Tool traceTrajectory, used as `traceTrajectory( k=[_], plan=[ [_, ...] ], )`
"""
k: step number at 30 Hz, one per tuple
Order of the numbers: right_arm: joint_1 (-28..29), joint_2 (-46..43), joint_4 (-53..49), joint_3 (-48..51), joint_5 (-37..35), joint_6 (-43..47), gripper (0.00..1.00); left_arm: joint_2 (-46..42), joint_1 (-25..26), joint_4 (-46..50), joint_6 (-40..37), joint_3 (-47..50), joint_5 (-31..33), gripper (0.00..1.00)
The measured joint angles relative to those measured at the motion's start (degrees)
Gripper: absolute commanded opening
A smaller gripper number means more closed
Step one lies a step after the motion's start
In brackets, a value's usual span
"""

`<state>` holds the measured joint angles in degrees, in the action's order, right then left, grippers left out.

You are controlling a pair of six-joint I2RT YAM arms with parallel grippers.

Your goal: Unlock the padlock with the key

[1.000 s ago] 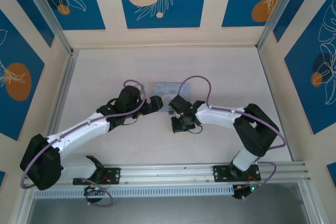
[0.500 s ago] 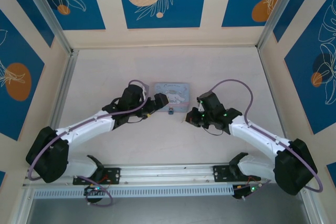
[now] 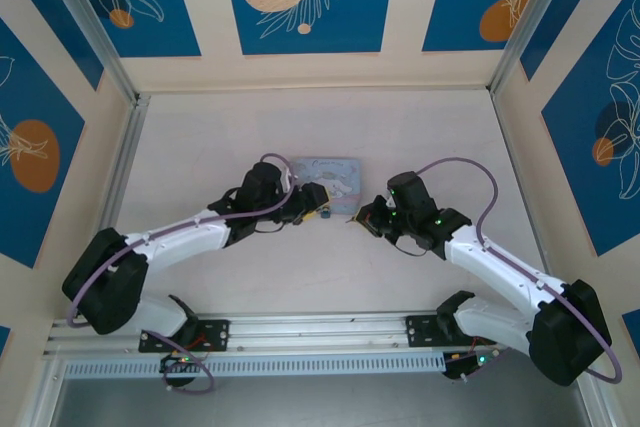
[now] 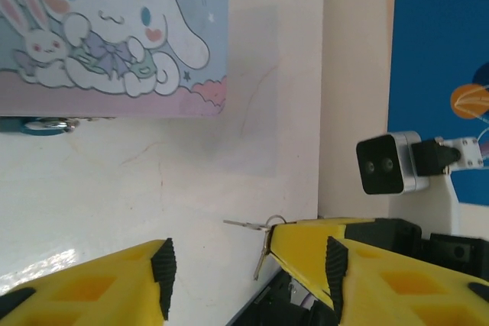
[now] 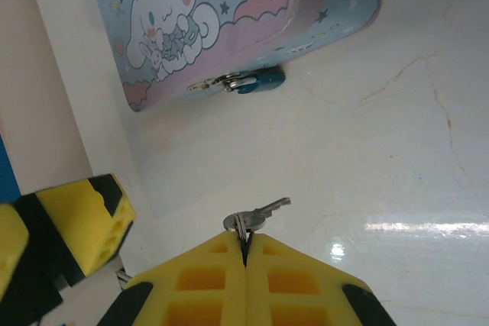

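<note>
**Padlock and key, wrist views.** The padlock (image 5: pixel 260 79) lies on the table (image 5: pixel 367 158) against the front edge of the pale blue cartoon tin (image 5: pixel 229 5). Its body is small and dark teal, and its thin metal shackle sits at the tin's clasp. It lies ahead of your right gripper (image 5: pixel 244 243), with bare table between the two.

The key (image 5: pixel 263 213) is thin and silvery and hangs on a small ring. It juts from that gripper's tip, blade angled up and to the right in this view. The two yellow fingers are pressed together on the ring.

Your left gripper (image 4: pixel 248 272) is spread wide and grips nothing. In its view the padlock (image 4: pixel 42 124) shows at the tin's (image 4: pixel 114 36) lower edge, well left of the key (image 4: pixel 244 224).
</note>
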<state>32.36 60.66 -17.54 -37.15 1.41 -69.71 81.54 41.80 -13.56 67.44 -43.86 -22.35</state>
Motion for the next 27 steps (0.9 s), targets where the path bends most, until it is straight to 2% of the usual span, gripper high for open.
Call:
traceTrajectory(
  k=[9,27],
  plan=[
    [0.0,3.3,1.9,0.0,-0.1,-5.9,0.0,5.2,3.0,-5.0,0.0,0.0,-0.9,0.51],
    [0.0,4.2,6.2,0.0,0.5,-8.8,0.0,8.8,5.0,-8.7,0.2,0.0,-1.0,0.3]
  ],
)
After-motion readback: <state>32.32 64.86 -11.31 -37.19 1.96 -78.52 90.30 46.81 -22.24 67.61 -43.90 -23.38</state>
